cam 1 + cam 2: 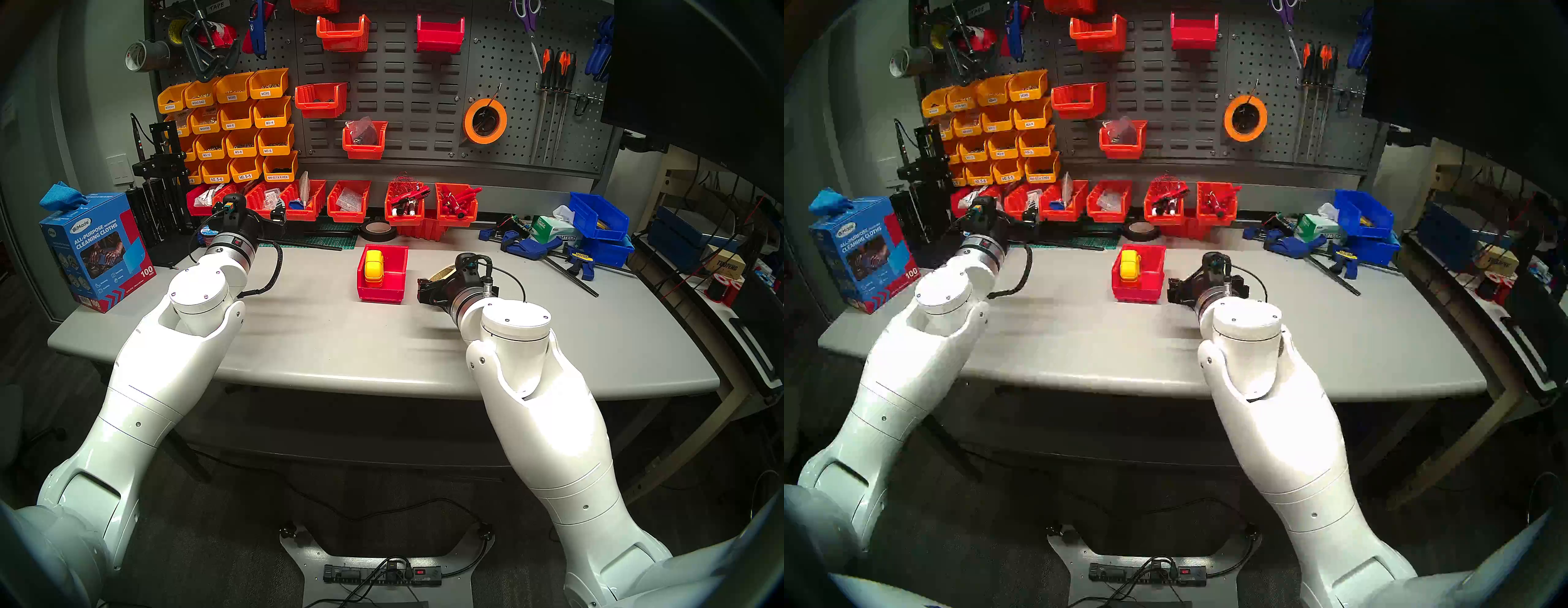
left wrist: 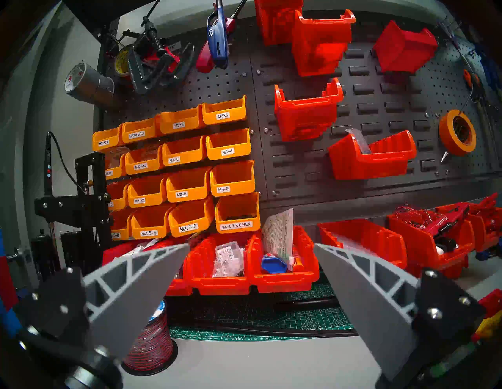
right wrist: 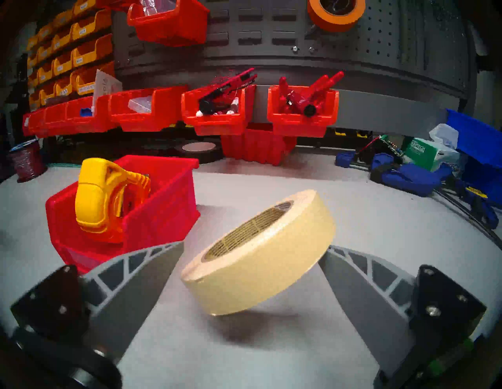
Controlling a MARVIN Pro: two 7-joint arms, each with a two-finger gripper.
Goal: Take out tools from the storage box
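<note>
One of two tools is out, by the look of it. From the head's left eye, the red box (image 1: pixel 382 294) sits mid-table (image 1: pixel 339 352) with the yellow tape measure (image 1: pixel 374 266) standing inside it. A sliver of the cream tape roll (image 1: pixel 443 271) shows just right of the box, half hidden behind the right gripper (image 1: pixel 424 289). The left gripper (image 1: pixel 278 211) hangs well away, up near the back row of bins.

The head's right eye gives the same story: tape measure (image 1: pixel 1129 265) in the box (image 1: pixel 1138 294), right gripper (image 1: pixel 1174 289) just beside the box's right wall. The roll is hidden by the wrist here.

Over to the left wrist. The left gripper (image 2: pixel 251 245) is spread wide with nothing between its fingers, only shelf bins ahead. It has no part in this so far.

Now the right wrist, the best seat. The right gripper (image 3: pixel 254 245) is spread just as wide, and the cream tape roll (image 3: pixel 271 258) lies outside the box, tilted, one edge raised with a shadow under it. It sits right at the fingertips; it looks let go rather than gripped, though contact is hard to rule out. The tape measure (image 3: pixel 95 201) leans in the box (image 3: pixel 163 214), untouched.

So, roughly halfway: roll out, tape measure left to fetch.
</note>
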